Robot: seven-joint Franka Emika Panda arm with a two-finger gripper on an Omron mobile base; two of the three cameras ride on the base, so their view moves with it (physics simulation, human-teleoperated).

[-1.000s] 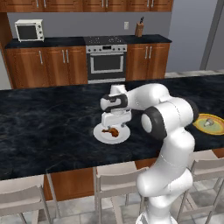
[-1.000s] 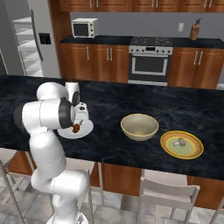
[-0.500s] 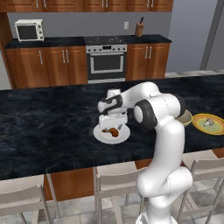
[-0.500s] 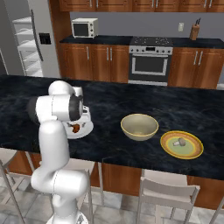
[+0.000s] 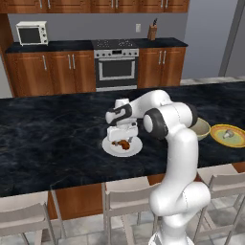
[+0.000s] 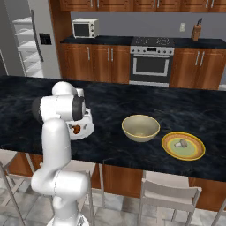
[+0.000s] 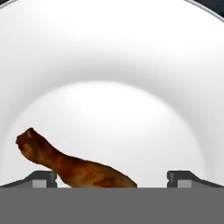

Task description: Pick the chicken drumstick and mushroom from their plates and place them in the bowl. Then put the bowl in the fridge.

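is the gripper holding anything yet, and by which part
Nothing is held. The gripper hangs low over the white plate with its jaws open, the chicken drumstick lying between them, not clamped.

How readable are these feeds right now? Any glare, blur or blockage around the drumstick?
Hand view: sharp; soft shading rings the white plate, no glare; the chicken drumstick is cut off at the bottom edge. Left base view: even light, drumstick small but clear under the gripper. Right base view: the arm hides part of the plate; the black counter shows faint sheen.
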